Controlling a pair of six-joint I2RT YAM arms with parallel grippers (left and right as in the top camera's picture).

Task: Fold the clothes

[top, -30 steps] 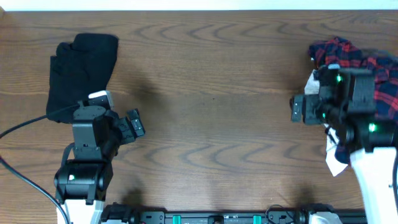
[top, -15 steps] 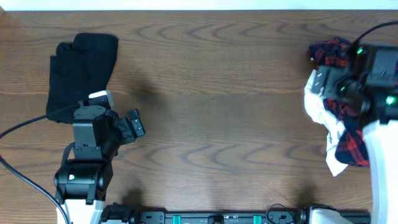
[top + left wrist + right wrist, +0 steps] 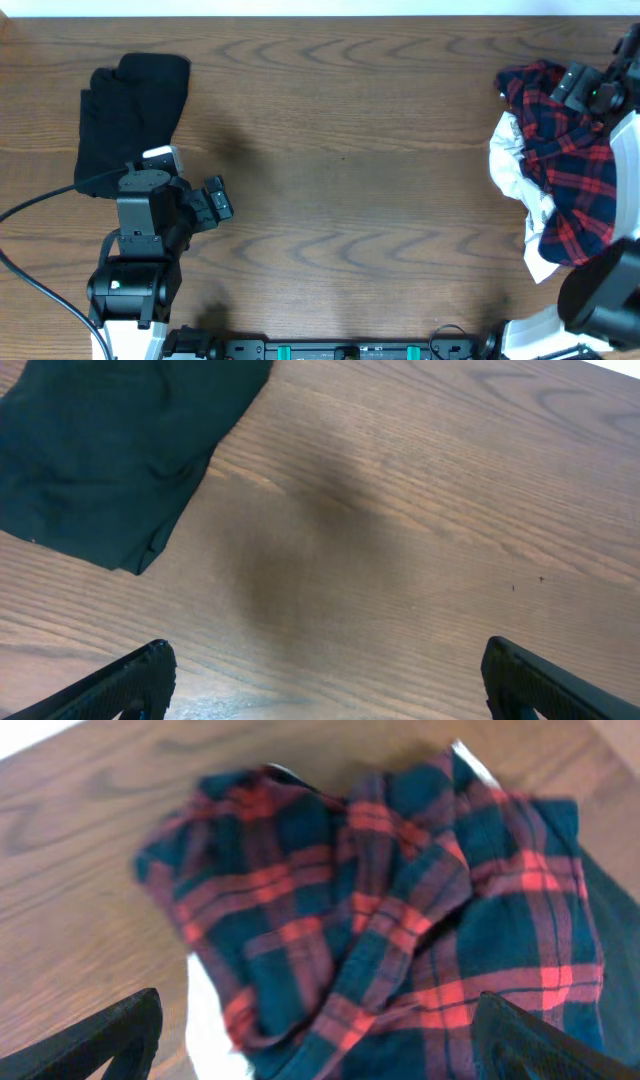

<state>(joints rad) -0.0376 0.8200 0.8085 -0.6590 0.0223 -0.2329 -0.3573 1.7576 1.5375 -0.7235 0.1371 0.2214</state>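
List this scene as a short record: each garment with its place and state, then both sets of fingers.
plaid shirt: crumpled heap at the table's right edge
white garment: partly under the plaid shirt
black garment: lying alone on the left side of the table
left fingers: open, empty, over bare wood
right fingers: open, empty, above the plaid shirt

LIGHT even, bright, from overhead | SHADOW soft dark patch on brown wood-grain tabletop (image 3: 420, 480) just ahead of my left gripper (image 3: 325, 685) | BLUR crumpled red-and-navy plaid shirt (image 3: 400, 920) below my right gripper (image 3: 315, 1040) smeared, soft | OVERHEAD VIEW sharp
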